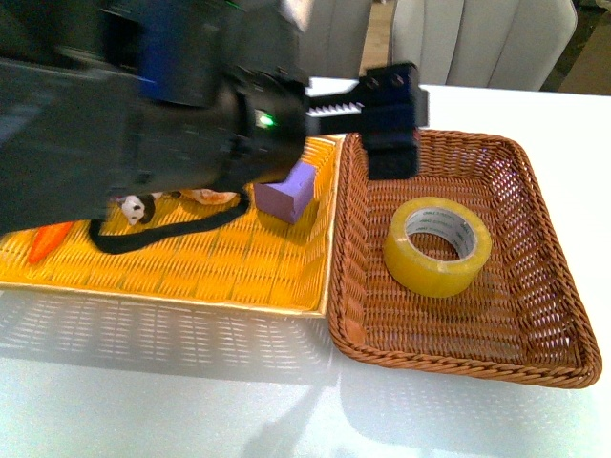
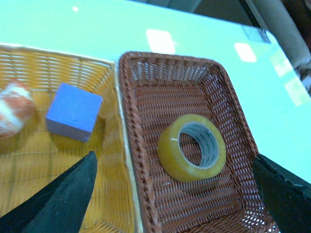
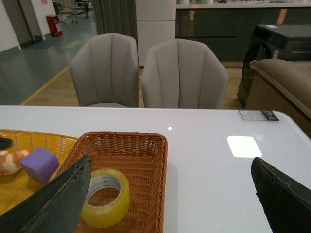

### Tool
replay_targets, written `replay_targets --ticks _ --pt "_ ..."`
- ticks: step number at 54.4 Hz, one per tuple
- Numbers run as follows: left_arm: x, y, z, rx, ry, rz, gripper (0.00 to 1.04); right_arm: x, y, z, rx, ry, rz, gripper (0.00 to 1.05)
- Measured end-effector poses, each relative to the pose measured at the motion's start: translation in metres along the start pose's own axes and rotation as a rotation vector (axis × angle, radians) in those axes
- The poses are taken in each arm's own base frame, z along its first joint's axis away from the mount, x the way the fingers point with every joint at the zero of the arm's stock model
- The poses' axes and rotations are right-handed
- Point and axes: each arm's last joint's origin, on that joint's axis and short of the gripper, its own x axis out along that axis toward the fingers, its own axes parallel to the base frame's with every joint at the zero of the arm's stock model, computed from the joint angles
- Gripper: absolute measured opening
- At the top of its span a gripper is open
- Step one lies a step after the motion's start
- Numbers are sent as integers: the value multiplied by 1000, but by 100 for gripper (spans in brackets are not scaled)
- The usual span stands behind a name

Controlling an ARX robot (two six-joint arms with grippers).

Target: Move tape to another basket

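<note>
Tape (image 1: 437, 246) sits mid brown basket (image 1: 558, 363), clear of rims; your left gripper (image 2: 175, 194) & right gripper (image 3: 170, 194) jaws both wide apart, empty.

Both grippers' fingers (image 2: 73, 189) wide apart

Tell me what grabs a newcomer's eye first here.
The tape, a yellowish roll, lies alone in the brown basket. Beside that basket sits a bright yellow basket holding a purple block. The left arm looms dark and blurred above the yellow basket.
</note>
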Motion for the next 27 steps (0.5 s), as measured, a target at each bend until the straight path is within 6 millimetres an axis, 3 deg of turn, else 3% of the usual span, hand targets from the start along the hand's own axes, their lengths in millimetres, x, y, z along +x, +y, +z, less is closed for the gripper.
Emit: replay_targets --ticks 17,22,27 --pt "-113 49 5 -104 -165 13 96 0 0 0 0 0 0 96" --pt "-147 62 0 49 -455 268 80 0 0 0 0 0 3 96" --pt "-181 78 -7 163 -529 416 66 0 0 0 0 0 0 96"
